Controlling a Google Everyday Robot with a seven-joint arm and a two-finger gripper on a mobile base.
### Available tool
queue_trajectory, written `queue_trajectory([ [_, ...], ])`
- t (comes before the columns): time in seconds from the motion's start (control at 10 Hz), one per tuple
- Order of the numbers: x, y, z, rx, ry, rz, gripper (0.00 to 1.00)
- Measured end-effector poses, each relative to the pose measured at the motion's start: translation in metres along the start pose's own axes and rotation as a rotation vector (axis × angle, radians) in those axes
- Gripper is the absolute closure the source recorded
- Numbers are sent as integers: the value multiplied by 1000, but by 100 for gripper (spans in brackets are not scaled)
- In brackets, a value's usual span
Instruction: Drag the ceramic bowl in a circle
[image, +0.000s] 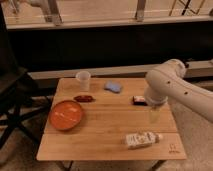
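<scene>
Shallow round orange-red ceramic bowl (66, 114) sits left on the wooden worktop (102, 132); the tool (154, 116) hangs open and empty over its right side.

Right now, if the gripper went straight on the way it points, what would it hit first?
Probably the bare wooden table: the gripper points down over it, between the dark packet and the white lying bottle, though depth is unclear.

The ceramic bowl (66, 114), wide, shallow and orange-red, sits upright on the wooden table (100, 146), near its left edge.
</scene>
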Motion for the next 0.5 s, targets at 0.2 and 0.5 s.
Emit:
queue_trajectory([
  [0.2, 0, -2, 0, 3, 2, -27, 20],
  [0.5, -23, -5, 1, 8, 3, -91, 20],
])
